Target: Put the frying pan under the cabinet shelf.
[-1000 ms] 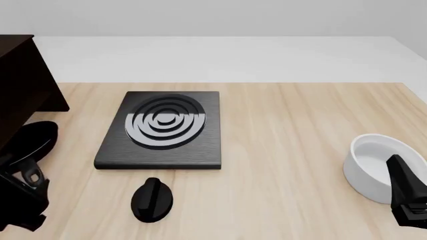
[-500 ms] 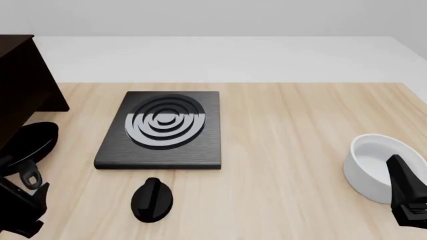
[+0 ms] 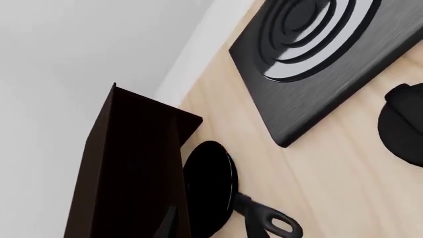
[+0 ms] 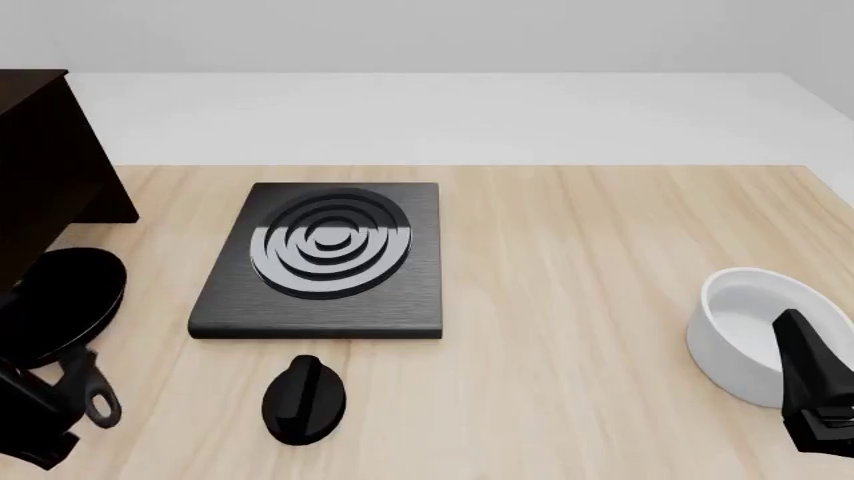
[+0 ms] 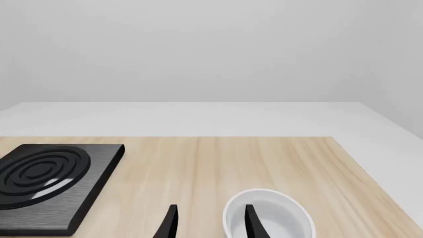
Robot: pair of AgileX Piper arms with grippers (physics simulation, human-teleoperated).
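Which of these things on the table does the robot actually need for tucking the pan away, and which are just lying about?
Part of the job:
- round black frying pan with short handle
- big dark brown wooden cabinet

Just lying about:
- square black stove plate with grey rings
- deep white bowl
- small black knob-like piece

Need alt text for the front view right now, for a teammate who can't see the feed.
The frying pan lies at the table's left edge beside the dark cabinet shelf, handle toward the left gripper. A black stove plate sits mid-table, a black knob before it, and a white bowl at right.

Frying pan (image 3: pixel 210 191) (handle outward) beside cabinet shelf (image 3: pixel 129 168).
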